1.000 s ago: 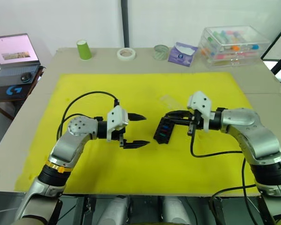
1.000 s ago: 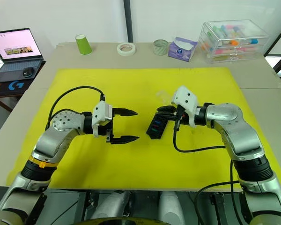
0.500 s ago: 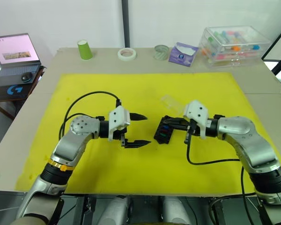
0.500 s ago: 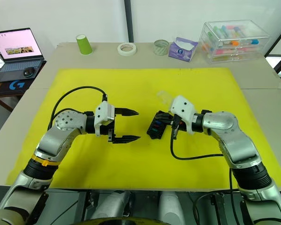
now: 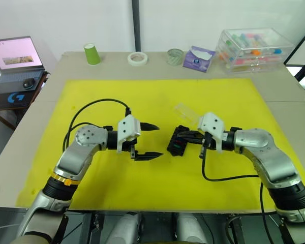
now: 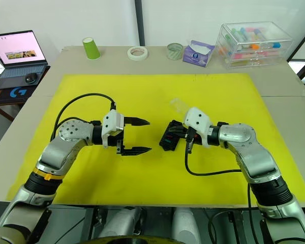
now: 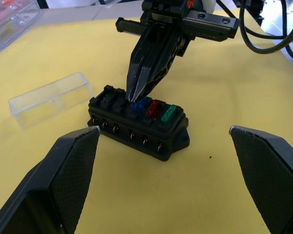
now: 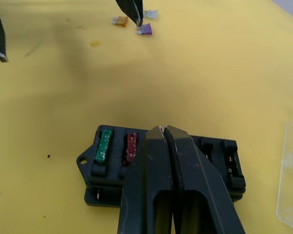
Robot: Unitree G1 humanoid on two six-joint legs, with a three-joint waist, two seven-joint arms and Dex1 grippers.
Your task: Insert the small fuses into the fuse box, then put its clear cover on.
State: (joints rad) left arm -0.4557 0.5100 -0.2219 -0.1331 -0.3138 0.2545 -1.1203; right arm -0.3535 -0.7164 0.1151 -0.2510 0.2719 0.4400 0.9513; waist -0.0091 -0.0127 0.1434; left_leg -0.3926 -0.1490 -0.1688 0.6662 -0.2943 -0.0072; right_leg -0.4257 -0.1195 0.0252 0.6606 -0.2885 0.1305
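Note:
The black fuse box (image 5: 178, 144) lies mid-mat, with a green fuse (image 7: 169, 113) and a red fuse (image 7: 154, 107) seated in its slots. My right gripper (image 7: 135, 97) points down into the box, shut, with its tips on a blue fuse (image 7: 140, 104) in the slot beside the red one. My left gripper (image 5: 159, 141) hangs open just left of the box, holding nothing. The clear cover (image 5: 185, 112) lies on the mat behind the box. Brown (image 8: 119, 20), purple (image 8: 145, 30) and grey (image 8: 150, 13) fuses lie loose under the left gripper.
A yellow mat (image 5: 117, 96) covers the table. Along the far edge stand a green cup (image 5: 91, 53), a tape roll (image 5: 136, 58), a purple packet (image 5: 197, 58) and a large clear storage box (image 5: 254, 48). A laptop (image 5: 15, 53) sits off to the left.
My right gripper has come down and slightly forward onto the fuse box. The left gripper and the box have stayed put.

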